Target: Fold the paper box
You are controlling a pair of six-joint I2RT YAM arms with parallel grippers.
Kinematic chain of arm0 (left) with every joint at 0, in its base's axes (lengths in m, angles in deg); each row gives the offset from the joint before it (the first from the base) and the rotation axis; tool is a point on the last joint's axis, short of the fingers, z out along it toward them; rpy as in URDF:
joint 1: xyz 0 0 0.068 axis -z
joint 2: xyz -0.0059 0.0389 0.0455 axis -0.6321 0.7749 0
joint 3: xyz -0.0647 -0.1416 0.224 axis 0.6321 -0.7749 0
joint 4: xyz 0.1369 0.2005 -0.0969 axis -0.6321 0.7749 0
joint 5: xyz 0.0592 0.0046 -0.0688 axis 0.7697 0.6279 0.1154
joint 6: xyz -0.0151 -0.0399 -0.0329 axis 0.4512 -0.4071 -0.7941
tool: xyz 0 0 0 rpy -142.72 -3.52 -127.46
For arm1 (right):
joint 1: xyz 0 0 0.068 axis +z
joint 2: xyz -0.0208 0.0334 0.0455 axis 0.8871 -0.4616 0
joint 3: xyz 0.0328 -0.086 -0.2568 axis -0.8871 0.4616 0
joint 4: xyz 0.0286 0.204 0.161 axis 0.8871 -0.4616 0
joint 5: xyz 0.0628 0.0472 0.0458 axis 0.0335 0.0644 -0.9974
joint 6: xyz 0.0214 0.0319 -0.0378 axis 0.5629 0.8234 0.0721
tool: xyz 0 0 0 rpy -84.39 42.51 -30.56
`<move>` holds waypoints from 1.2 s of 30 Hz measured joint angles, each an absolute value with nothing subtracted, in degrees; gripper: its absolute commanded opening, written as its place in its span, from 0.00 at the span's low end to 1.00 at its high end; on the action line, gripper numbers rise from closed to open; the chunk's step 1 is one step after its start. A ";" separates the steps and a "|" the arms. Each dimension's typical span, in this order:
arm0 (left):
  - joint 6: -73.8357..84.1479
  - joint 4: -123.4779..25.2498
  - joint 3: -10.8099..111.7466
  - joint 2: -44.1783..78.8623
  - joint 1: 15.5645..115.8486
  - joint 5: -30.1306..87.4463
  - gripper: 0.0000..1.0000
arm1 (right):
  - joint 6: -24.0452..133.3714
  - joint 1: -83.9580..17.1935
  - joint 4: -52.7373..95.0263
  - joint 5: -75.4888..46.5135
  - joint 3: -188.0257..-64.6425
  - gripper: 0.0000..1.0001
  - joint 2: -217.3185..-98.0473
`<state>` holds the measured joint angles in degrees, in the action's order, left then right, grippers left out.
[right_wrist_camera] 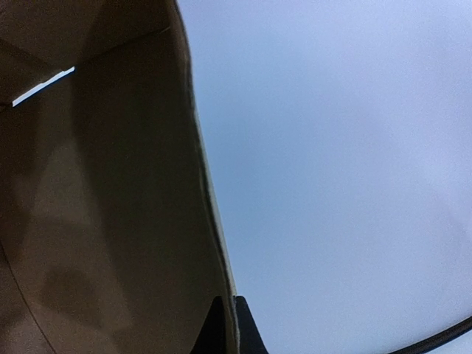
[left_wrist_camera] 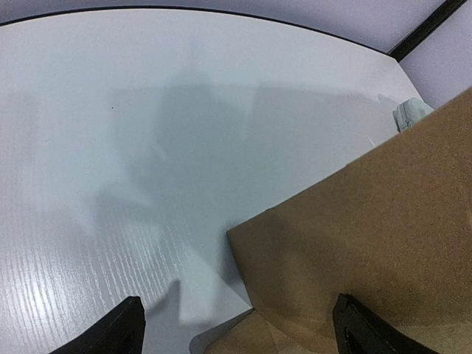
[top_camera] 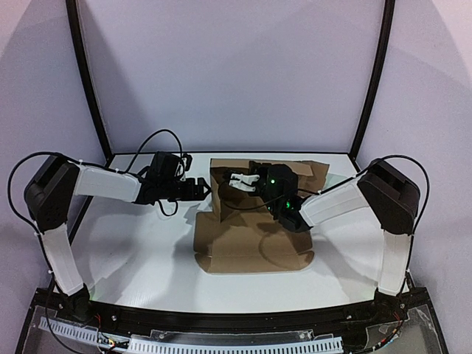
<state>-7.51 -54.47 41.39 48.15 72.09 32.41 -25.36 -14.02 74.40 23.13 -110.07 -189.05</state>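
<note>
At table (top_camera: 133,258) centre: right tool (right_wrist_camera: 230,328) pinching paper box (top_camera: 251,247) wall, arm outstretched; left tool (top_camera: 200,188) spread beside it.

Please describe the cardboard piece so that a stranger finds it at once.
Look at the middle of the white table. There lies the half-folded paper box of brown corrugated cardboard. It is the only brown thing, and the right gripper pinches its raised wall.

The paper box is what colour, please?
Plain brown: the paper box shows clearest in the left wrist view.
</note>
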 measured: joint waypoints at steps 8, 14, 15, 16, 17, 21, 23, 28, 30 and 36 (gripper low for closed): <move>-4.61 -54.41 41.39 48.15 71.85 29.70 0.92 | -25.89 -15.02 77.49 20.81 -110.07 0.00 -190.77; -1.46 -52.49 41.61 48.02 71.50 26.31 0.96 | -26.28 -15.13 78.97 20.79 -110.05 0.00 -191.43; 0.16 -51.00 41.65 47.76 71.48 24.93 0.96 | -26.41 -15.13 78.99 20.77 -110.03 0.00 -191.43; 1.38 -49.73 41.76 47.54 71.63 23.82 0.97 | -26.50 -15.13 78.97 20.77 -110.03 0.00 -191.43; 2.85 -48.35 41.91 47.23 71.92 22.70 0.97 | -26.56 -15.13 78.97 20.75 -110.03 0.00 -191.43; 6.78 -44.66 43.79 47.12 72.29 20.69 0.96 | -26.69 -15.13 78.95 20.70 -110.03 0.00 -191.43; 8.57 -43.90 45.15 47.12 72.46 20.25 0.96 | -26.63 -15.16 78.88 20.59 -110.03 0.00 -191.43; 10.78 -44.57 46.66 47.52 72.48 23.09 0.87 | -26.34 -15.27 78.12 19.87 -110.03 0.00 -191.12; 11.28 -45.86 47.71 48.76 72.48 25.50 0.86 | -26.02 -15.27 77.09 19.63 -110.05 0.00 -190.66; 11.26 -50.93 48.14 50.79 72.59 28.08 0.76 | -25.58 -15.37 75.15 19.20 -110.82 0.00 -190.38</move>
<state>11.26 -50.93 48.14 50.79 72.59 28.08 -25.58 -15.37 75.15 19.20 -110.82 -190.38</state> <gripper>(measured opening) 0.824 0.018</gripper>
